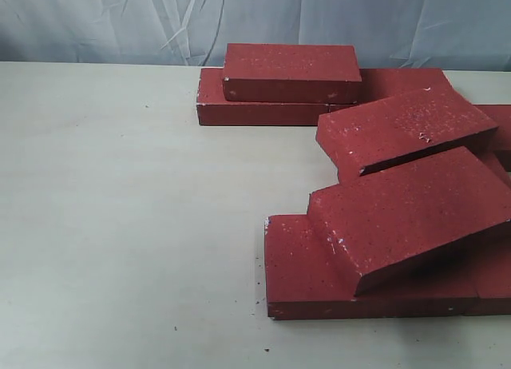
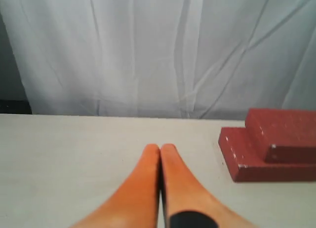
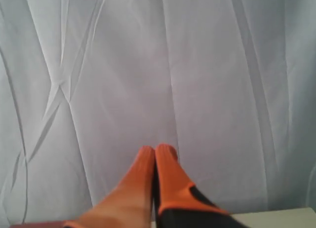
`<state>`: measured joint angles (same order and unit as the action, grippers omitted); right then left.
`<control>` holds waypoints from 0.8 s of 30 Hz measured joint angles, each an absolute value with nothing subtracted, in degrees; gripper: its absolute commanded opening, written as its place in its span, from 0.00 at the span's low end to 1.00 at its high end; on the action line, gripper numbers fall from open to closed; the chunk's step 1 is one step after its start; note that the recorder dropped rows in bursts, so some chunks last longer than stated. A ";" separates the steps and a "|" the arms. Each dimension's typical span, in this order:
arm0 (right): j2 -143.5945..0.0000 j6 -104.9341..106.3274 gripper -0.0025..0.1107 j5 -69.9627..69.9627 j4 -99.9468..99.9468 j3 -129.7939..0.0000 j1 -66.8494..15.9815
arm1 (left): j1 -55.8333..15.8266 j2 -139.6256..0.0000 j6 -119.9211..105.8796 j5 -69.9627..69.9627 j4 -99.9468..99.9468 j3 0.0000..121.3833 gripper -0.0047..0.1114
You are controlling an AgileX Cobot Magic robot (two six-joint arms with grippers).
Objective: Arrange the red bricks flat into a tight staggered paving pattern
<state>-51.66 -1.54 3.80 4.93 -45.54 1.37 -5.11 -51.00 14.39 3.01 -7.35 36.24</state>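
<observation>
Several dark-red bricks lie in a loose heap on the right of the pale table [image 1: 120,225]. One brick [image 1: 291,72] lies flat on another [image 1: 255,109] at the back. A tilted brick [image 1: 403,129] leans in the middle right. Another tilted brick [image 1: 411,213] rests on a flat one [image 1: 307,277] in front. No gripper shows in the exterior view. My left gripper [image 2: 160,148] is shut and empty above the table, with the back stack of bricks [image 2: 276,149] off to its side. My right gripper [image 3: 157,150] is shut, empty, and faces the curtain.
A grey-white curtain [image 1: 120,21] hangs behind the table's far edge. Bare tabletop covers the left half of the exterior view. A strip of table edge [image 3: 276,218] shows under the right gripper.
</observation>
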 measured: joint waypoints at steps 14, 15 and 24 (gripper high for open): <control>-69.48 1.00 0.01 -23.41 -7.92 -65.39 1.37 | -24.38 -68.98 11.37 25.57 -14.15 50.55 0.04; -71.25 2.01 0.01 -26.03 -8.53 -67.10 1.37 | -25.73 -70.36 10.82 27.01 -13.80 51.49 0.04; -86.68 11.69 0.01 -45.06 -7.47 -79.14 1.97 | -32.28 -82.47 0.00 31.13 0.00 57.96 0.04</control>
<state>-86.68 11.69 -45.06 -7.47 -79.14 1.97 -32.28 -82.47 0.00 31.13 0.00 57.96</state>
